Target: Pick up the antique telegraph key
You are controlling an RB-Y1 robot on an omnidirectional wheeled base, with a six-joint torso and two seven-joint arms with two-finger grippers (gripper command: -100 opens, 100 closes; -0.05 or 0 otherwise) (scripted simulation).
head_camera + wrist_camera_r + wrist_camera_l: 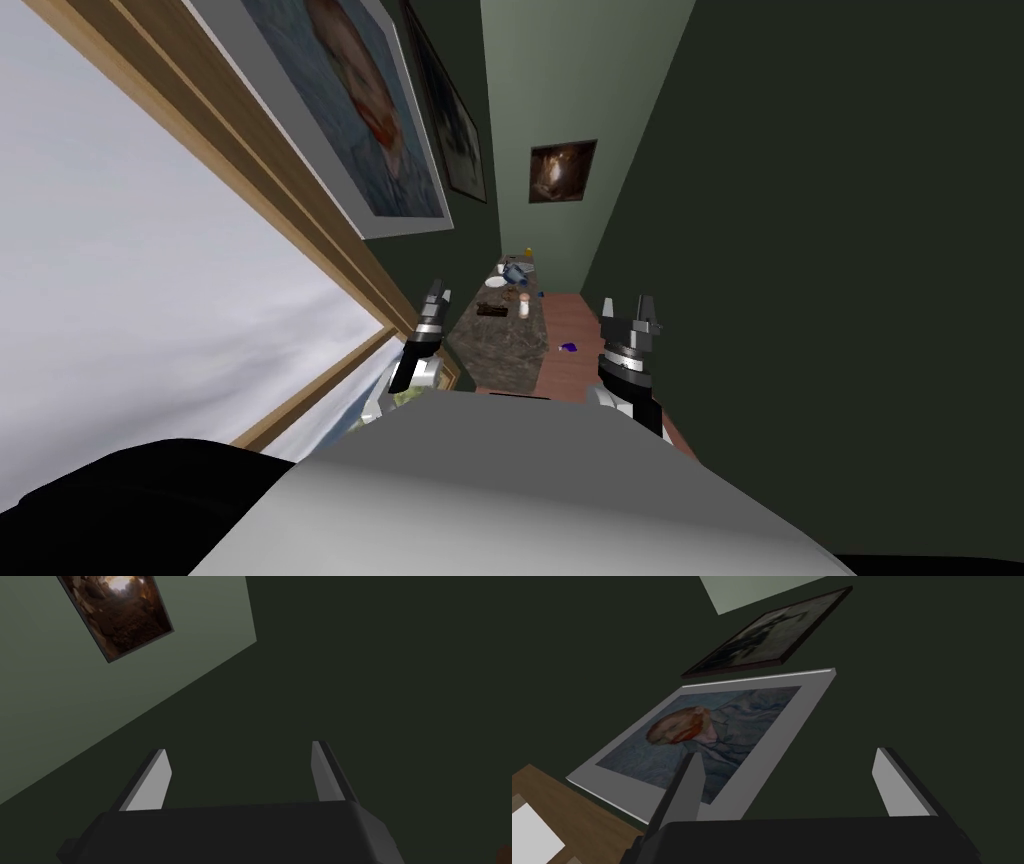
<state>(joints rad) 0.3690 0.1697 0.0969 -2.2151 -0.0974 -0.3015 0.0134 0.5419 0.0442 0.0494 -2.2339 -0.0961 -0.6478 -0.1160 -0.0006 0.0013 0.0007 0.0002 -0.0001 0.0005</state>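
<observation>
Two grippers are raised ahead of me, and each has its fingers standing well apart. The left gripper (436,290) is up close to the left wall, and the right gripper (627,300) is level with it on the other side.

Between them, and stretching away ahead, is a long table (500,355) with a dark, marbled top. The telegraph key (492,311) lies on that top, ahead of both hands and nearer the left one, just to that hand's right. From here it shows as a small, low, dark brown oblong lying flat. Its finer parts are too small to make out.

Just beside the key, on the side toward the right gripper, stands a small pale jar (523,305). Farther along the table from the hands are a white plate (495,282), a blue pot (515,270) and, at the far end, a small yellow thing (528,252). A little purple thing (568,347) lies on the reddish floor (572,378) between the table and the right gripper.
</observation>
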